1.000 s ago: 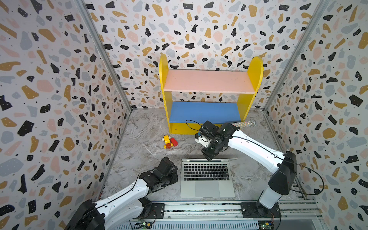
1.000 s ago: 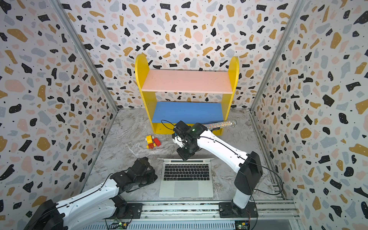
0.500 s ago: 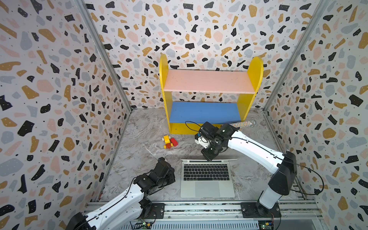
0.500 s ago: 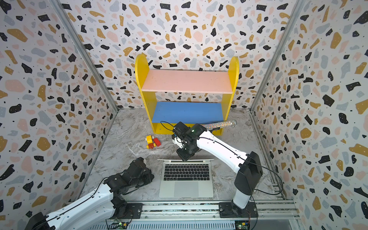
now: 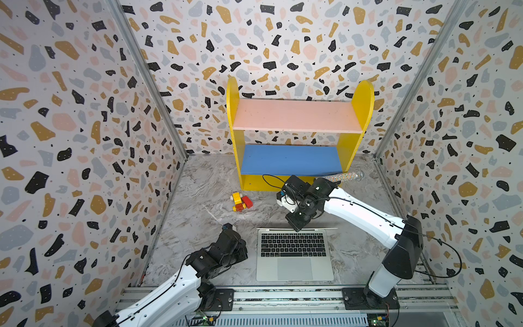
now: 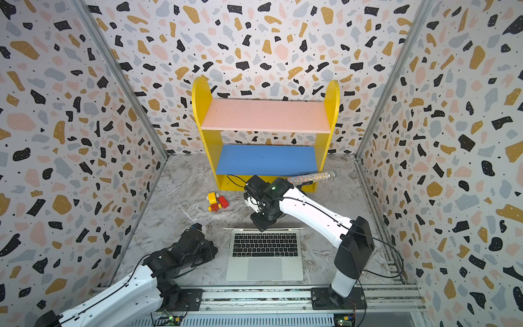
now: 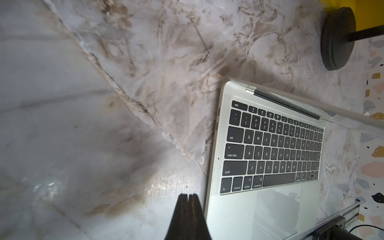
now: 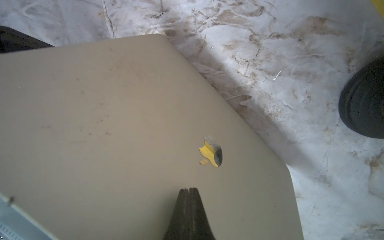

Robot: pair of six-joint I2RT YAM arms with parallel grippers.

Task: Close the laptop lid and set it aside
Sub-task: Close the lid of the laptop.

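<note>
Brushed silver aluminium, flat and thin: we see the laptop (image 5: 294, 269) open by the front edge of the marbled tabletop (image 5: 203, 198), its smooth laptop lid (image 8: 124, 124) roughly upright. Our right gripper (image 8: 188, 189), pinched closed, seems to touch the lid's back. The left gripper (image 7: 188, 195), likewise closed, hovers beside the laptop.

The laptop (image 5: 294, 254) lies at the front centre of the surface (image 5: 198, 198), with the laptop lid (image 8: 124, 124) upright along its rear edge. The left gripper (image 7: 188, 195) sits just left of the laptop. The right gripper (image 8: 188, 189) is close behind the lid. The shelf unit (image 5: 297, 116) stands at the rear wall. The block toy (image 5: 241, 201) lies between the shelf unit and the laptop, to the left.
</note>
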